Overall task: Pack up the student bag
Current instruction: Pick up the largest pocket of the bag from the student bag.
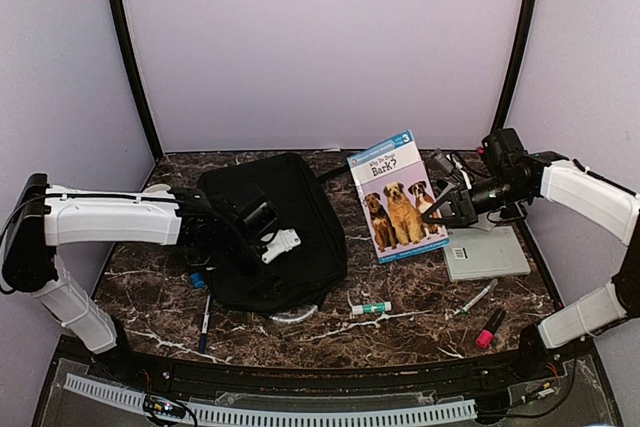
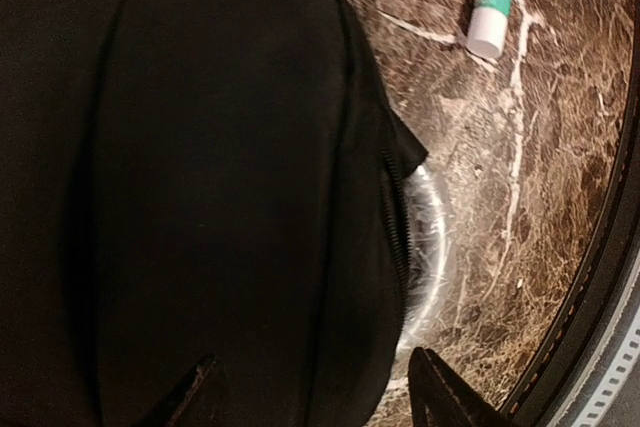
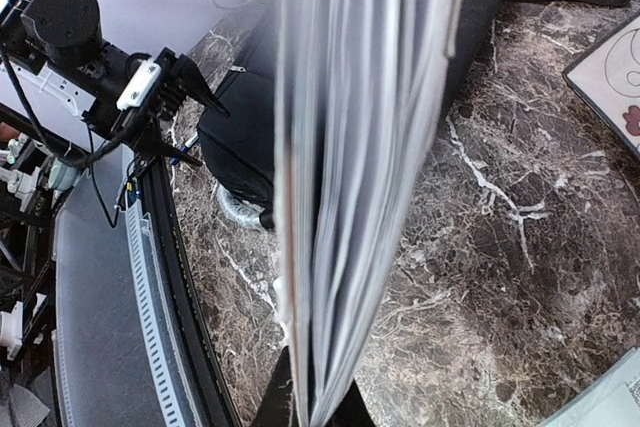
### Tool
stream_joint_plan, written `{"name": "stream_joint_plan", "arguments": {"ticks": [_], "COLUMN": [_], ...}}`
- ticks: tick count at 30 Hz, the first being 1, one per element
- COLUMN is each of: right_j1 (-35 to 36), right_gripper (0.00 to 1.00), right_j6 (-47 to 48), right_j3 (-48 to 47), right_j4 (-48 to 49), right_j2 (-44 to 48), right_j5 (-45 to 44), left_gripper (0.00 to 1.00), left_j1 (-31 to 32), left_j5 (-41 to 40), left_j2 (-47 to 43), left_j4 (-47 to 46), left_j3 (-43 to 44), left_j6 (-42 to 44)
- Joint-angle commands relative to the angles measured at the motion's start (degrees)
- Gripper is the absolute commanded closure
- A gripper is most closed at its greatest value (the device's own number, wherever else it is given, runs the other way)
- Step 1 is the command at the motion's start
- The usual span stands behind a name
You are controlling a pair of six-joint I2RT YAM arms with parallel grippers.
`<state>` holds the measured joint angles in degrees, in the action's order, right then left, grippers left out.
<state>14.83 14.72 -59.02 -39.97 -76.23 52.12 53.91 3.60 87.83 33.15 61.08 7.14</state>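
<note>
Counter [image 1: 420,332] was dark veined marble, walls [image 1: 320,47] lilac; student bag [image 1: 275,222] lay beneath spread left fingers [image 2: 445,402]; right fingers [image 3: 275,412] clenched book [image 1: 398,197].

I take all clearances from the student bag [image 1: 275,232].

- Above its top panel: the left gripper [image 2: 320,397] hangs with its jaws apart and takes up that approach.
- Right of the bag: the book [image 1: 398,197], clamped in the right gripper [image 1: 432,212], is held raised and blocks a direct pass.
- Near edge: a clear ring [image 1: 293,314] protrudes from under the bag. A glue stick [image 1: 371,307] lies near its right corner and a pen [image 1: 205,322] off its left corner.
- Behind the bag: I see bare marble.
</note>
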Motion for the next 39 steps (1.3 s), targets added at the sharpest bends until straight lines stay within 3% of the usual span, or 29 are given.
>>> {"name": "stream_joint_plan", "arguments": {"ticks": [1,7,17,18,21,24,30,34,39], "right_j1": [-0.1,-0.1,0.0,0.0,0.0,0.1,0.9,1.6,2.5], "right_gripper": [1.00,1.00,1.00,1.00,1.00,1.00,1.00,1.00,1.00], "right_j6": [1.3,1.1,0.4,0.4,0.4,0.4,0.6,4.4,1.7], "right_j3": [1.0,2.3,3.2,3.3,3.3,3.4,2.8,-4.1,-16.7], "right_j4": [1.9,2.6,3.7,3.6,3.6,3.8,3.3,-4.1,-13.6], "right_j2": [1.7,2.2,3.0,3.1,3.3,3.4,3.4,0.4,-6.5], "right_j5": [0.2,0.3,0.8,0.8,0.9,1.1,1.2,2.3,2.8], "left_gripper": [0.38,0.43,0.76,0.75,0.56,0.54,0.74,0.98,1.00], "left_j1": [1.8,2.6,2.8,2.8,2.8,2.8,2.8,2.7,2.5], "left_j5": [3.7,0.4,-6.0,-6.4,-6.7,-8.3,-10.3,-11.2,-17.2], "left_j2": [3.3,7.8,9.9,10.0,10.7,11.8,12.7,10.3,5.2], "left_j4": [0.9,1.0,-0.8,-1.1,-1.2,-0.9,-0.1,-0.1,-4.0], "left_j3": [2.4,3.8,4.9,5.2,5.6,5.5,6.3,9.1,10.9], "left_j6": [0.7,0.4,0.7,0.7,0.6,0.5,0.6,1.5,2.5]}}
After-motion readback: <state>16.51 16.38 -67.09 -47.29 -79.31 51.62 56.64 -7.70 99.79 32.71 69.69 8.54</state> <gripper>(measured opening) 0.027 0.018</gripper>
